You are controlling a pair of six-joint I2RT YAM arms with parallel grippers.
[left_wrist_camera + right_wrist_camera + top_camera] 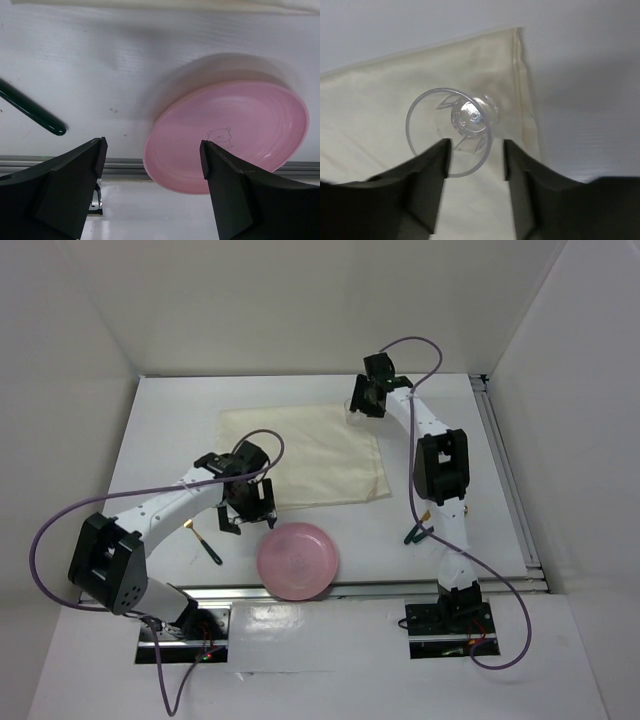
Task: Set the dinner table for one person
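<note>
Dinner table (165, 420) lies beneath parted left fingers (65, 185).

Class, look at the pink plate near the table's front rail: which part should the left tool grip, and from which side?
Probably the rim of the pink plate, on the edge facing the open left tool. The plate lies flat and shallow, so only its thin raised rim fits between the fingers. Come from above at a tilt, one finger inside the rim, one outside.

Tableware — spread apart
A clear glass (451, 131) was at a corner of the cream mat (305, 455); a pink plate (298, 560) lay near a green-handled utensil (208, 548).
</note>
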